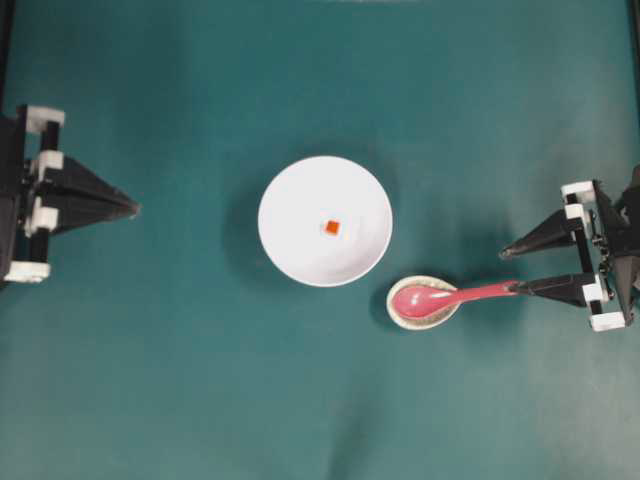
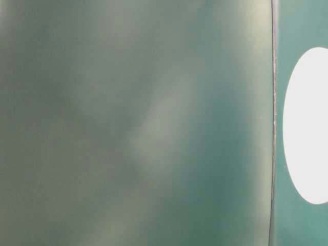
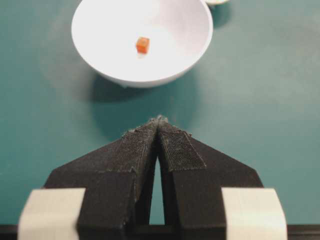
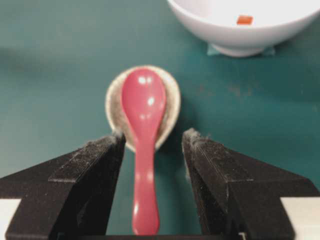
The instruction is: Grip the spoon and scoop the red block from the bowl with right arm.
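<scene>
Teal tabletop (image 1: 200, 400), perhaps cloth-covered

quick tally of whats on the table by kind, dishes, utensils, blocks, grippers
dishes: 2, the white bowl and the small speckled dish
utensils: 1, the pink spoon
blocks: 1, the red block
grippers: 2, left gripper, right gripper
total: 6

Even light; blurred, unfocused table-level view.

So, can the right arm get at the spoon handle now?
Probably yes. The right gripper is open, the pink spoon handle lies between its fingers, and nothing blocks it; its scoop rests in the small speckled dish.
</scene>
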Robot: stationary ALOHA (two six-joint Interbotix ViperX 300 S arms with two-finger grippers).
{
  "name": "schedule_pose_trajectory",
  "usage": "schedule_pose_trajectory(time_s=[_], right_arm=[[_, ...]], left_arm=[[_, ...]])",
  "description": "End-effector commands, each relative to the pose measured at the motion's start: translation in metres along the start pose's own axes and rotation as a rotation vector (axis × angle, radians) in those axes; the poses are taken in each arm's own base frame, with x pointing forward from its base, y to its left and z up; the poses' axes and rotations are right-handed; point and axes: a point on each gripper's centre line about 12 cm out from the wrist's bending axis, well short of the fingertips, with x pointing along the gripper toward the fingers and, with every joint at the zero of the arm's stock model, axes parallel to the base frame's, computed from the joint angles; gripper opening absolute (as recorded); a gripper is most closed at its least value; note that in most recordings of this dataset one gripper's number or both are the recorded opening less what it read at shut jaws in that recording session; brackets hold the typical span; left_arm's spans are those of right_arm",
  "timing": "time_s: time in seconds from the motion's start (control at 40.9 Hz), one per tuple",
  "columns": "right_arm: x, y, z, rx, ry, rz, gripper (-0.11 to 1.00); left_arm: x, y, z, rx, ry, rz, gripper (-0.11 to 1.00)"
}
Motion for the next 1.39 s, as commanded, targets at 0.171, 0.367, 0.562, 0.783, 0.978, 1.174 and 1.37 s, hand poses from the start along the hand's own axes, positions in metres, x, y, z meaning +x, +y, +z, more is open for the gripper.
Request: schedule_pose_trajectory(time_s=[0.171, 0.367, 0.562, 0.783, 0.978, 1.174, 1.37], right_arm=[[0.002, 0.001, -0.007, -0.003, 0.016, 0.003, 0.56], [0.005, 0.001, -0.013, -0.013, 0.039, -0.002, 0.56], [0.01, -0.001, -0.018, -0.001, 0.048, -0.014, 0.56], [0.015, 0.002, -0.024, 0.004, 0.047, -0.002, 0.55], [0.022, 0.004, -0.03, -0.011, 0.065, 0.004, 0.55], [0.023, 0.004, -0.036, -0.021, 0.079, 0.0, 0.55], [0.025, 0.006, -0.04, -0.029, 0.093, 0.009, 0.55]], left_arm=[[0.0, 0.001, 0.01, 0.0, -0.024, 0.005, 0.0], [0.0, 0.001, 0.01, 0.003, -0.024, 0.005, 0.0], [0.0, 0.001, 0.01, 0.002, -0.024, 0.005, 0.0], [0.0, 0.003, 0.01, -0.001, -0.024, 0.014, 0.0], [0.0, 0.004, 0.009, -0.001, -0.023, 0.017, 0.0], [0.0, 0.004, 0.009, -0.002, -0.021, 0.016, 0.0], [0.0, 0.004, 0.009, -0.001, -0.023, 0.017, 0.0]])
